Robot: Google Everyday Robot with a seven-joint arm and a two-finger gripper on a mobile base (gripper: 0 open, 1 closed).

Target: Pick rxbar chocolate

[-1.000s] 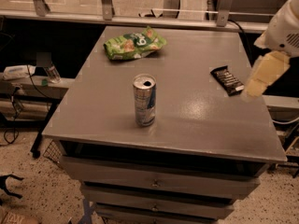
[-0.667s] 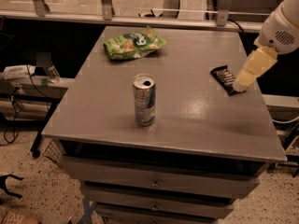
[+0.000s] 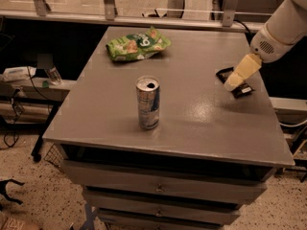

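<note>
Three things lie on the grey table in the single camera view. A green chip bag sits near the far edge, and a silver-blue can stands upright around the middle, towards the near edge. The rxbar chocolate lies flat close to the right edge, about halfway along it and well apart from the other two.

The bar is small, flat and rectangular, in a glossy black wrapper with faint pale lettering. It lies at a slant to the table's edges. The pale claw reaches down from the white arm at the right and covers the bar's middle. I cannot tell whether the claw touches the bar, nor whether it is open or closed.

The bar is probably light and fairly stiff, and its slick wrapper could slide on the smooth top. Because it lies so low, the best hold is likely across its short width at the middle, with the claw pressed down close to the table.
</note>
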